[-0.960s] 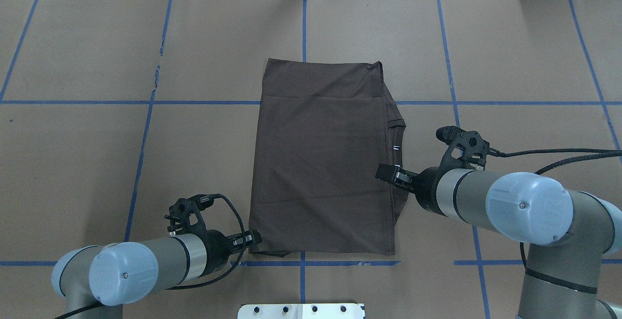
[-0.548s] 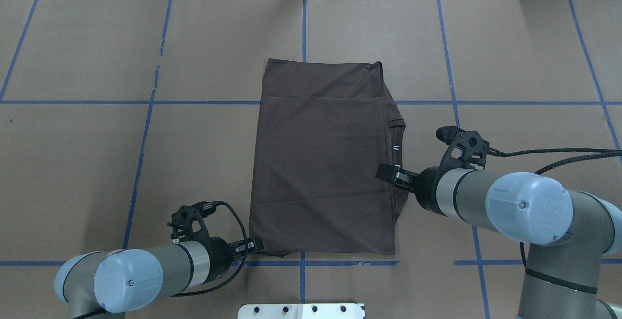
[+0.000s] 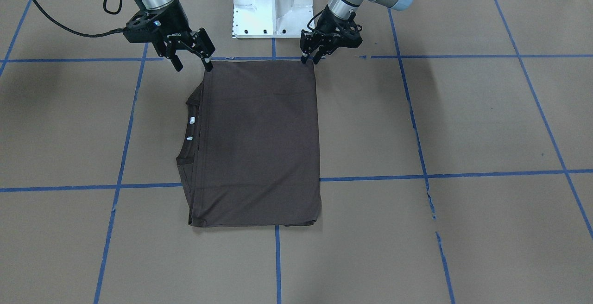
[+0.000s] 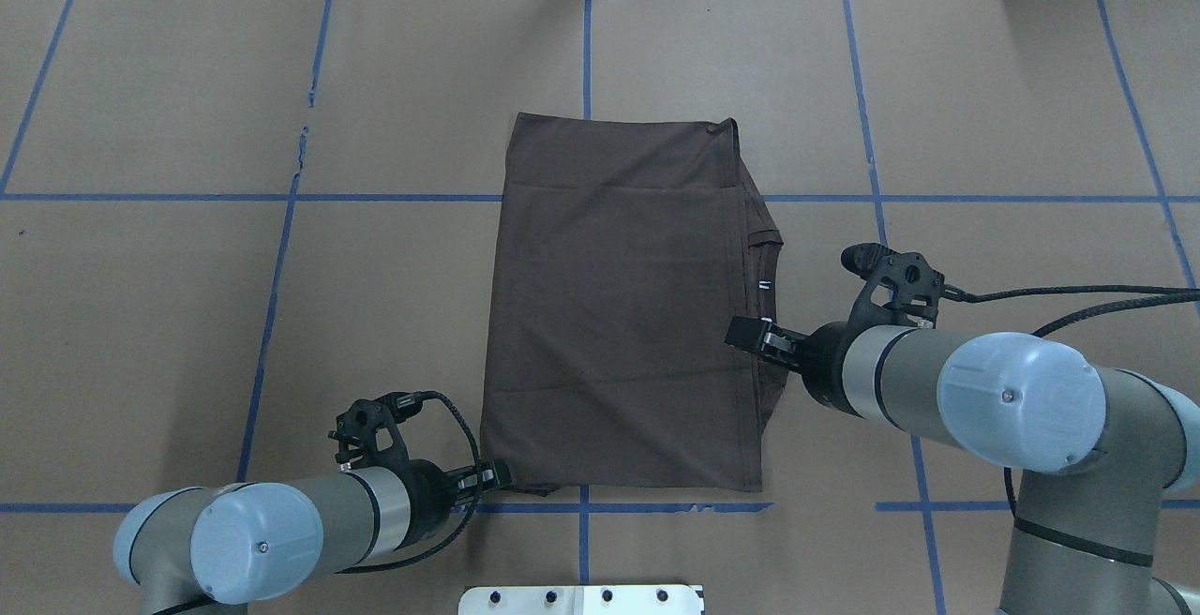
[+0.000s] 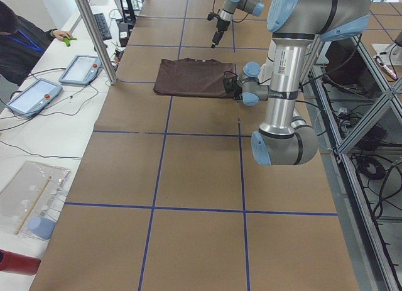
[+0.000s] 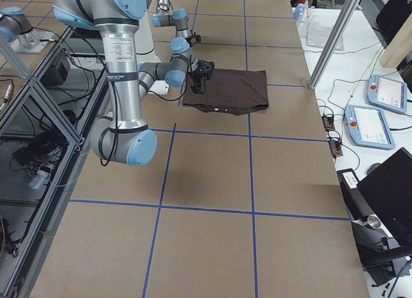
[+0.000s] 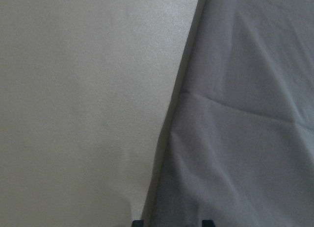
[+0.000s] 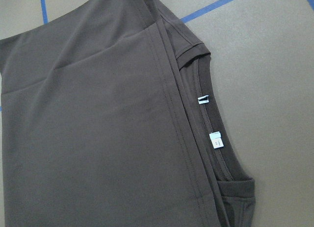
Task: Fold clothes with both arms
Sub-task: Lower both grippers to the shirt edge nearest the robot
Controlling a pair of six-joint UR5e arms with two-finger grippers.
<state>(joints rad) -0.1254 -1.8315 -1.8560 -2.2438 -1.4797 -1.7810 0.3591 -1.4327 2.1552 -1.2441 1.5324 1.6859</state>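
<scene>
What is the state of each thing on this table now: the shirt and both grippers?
T-shirt: folded into a rectangle, lying flat on the table, neck tags showing along one side.
Left gripper: open, low at the shirt's near corner, holding nothing.
Right gripper: open, raised over the shirt's tag-side edge, holding nothing.

The left gripper (image 4: 502,476) has come down slightly, a little toward the robot and a little toward the middle of the table. Its tips now sit right at the near left corner of the T-shirt (image 4: 619,315), closer to the blue tape line (image 4: 656,507) than a second ago. The left arm (image 4: 375,502) behind it has swung down in the overhead view, its light-blue joint cap (image 4: 246,540) nearer the table's near edge (most of this shift came in the first half second).
</scene>
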